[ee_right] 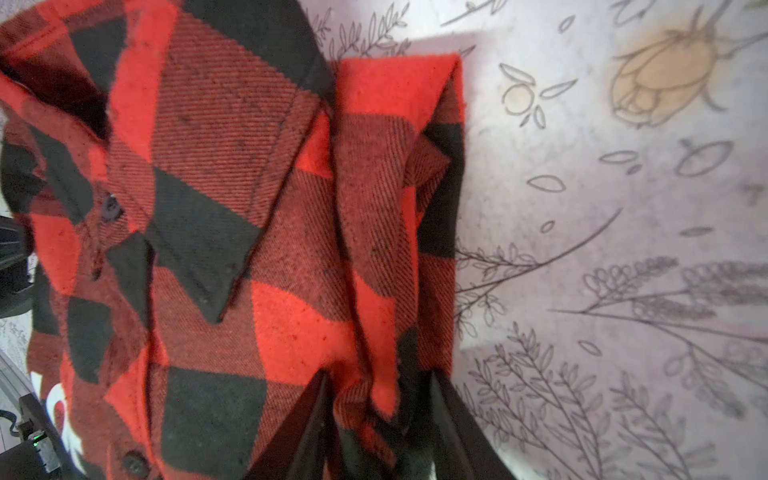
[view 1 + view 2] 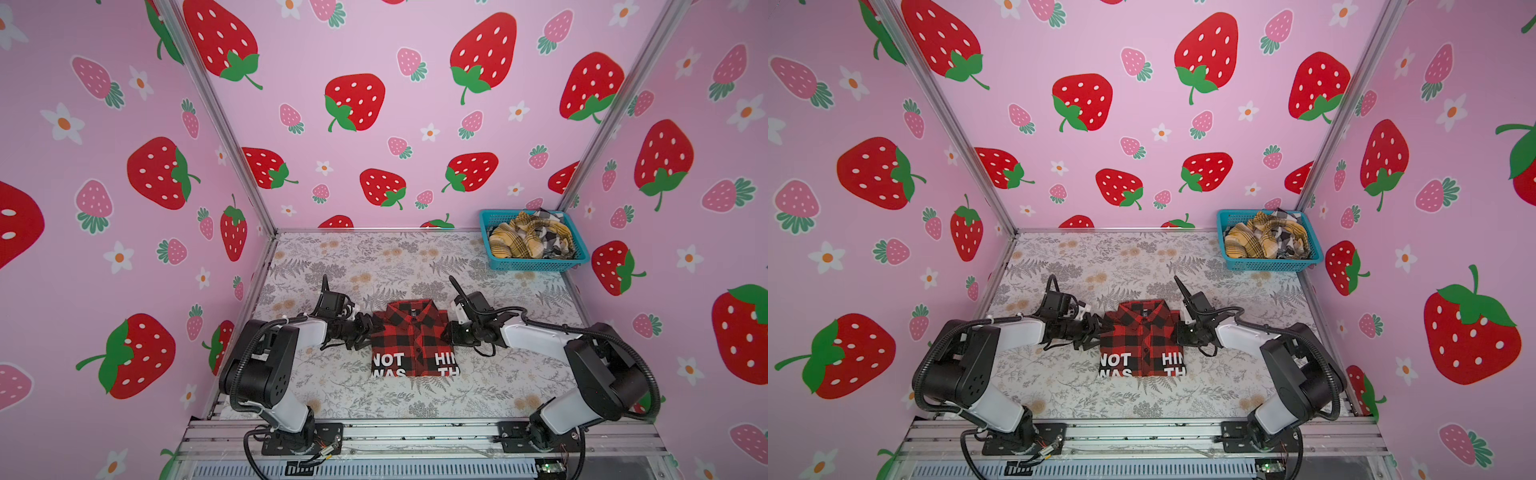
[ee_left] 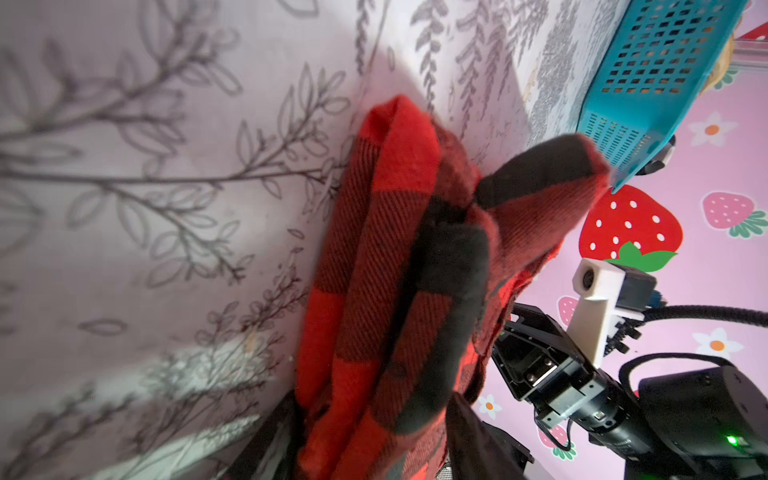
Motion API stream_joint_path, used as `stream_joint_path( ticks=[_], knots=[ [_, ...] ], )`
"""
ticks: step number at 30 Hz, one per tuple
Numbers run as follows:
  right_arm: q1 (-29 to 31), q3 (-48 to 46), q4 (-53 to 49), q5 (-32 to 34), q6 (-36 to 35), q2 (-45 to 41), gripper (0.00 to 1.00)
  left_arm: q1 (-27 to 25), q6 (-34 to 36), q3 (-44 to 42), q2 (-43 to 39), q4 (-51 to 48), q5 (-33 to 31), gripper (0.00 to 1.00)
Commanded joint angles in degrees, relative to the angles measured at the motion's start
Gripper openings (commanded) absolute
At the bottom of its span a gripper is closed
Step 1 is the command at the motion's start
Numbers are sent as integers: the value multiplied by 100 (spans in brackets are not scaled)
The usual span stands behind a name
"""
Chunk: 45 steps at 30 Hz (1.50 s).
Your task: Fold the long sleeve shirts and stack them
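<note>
You have the red-and-black buffalo-check flannel shirt [image 2: 413, 340] lying folded into a compact rectangle at the middle of the floral-printed worktop [image 2: 374, 262]. Its collar faces the back wall, and white block lettering shows along its near edge. The left gripper [image 2: 365, 330] is at the shirt's left edge. In the left wrist view its fingers [image 3: 478, 436] stand part-way apart, with the stacked layers of that edge between them but not yet clamped. The right gripper [image 2: 454, 332] is at the opposite edge. In the right wrist view its fingers [image 1: 313, 424] are likewise part-way apart and pinch the folded side panel. Both arms reach in low from either side, so the shirt lies directly between them. The turquoise plastic mesh basket [image 2: 536, 264] sits in the far right corner of the worktop, well apart from the folded shirt and behind the right arm. Inside it, the mustard-yellow plaid shirt [image 2: 513, 243] and the black-and-white plaid shirt [image 2: 550, 237] lie crumpled together. Strawberry-patterned pink walls [image 2: 374, 62] close off the worktop on three sides.
</note>
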Motion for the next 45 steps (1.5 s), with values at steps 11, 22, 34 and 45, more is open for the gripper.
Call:
stream_joint_path(
  ticks=[11,22,34,45],
  knots=[
    [-38,-121,-103,44,59,27,41,46,35,-178,334,-1155,-932,57],
    [-32,-148,-82,42,66,-7,42,188,300,-133,16,-1534,-1102,59],
    [-31,-174,-56,44,61,-16,42,189,31,-100,901,-577,-683,57],
    [-36,-142,-29,17,50,94,42,142,-9,285,1543,-692,-718,55]
  ],
)
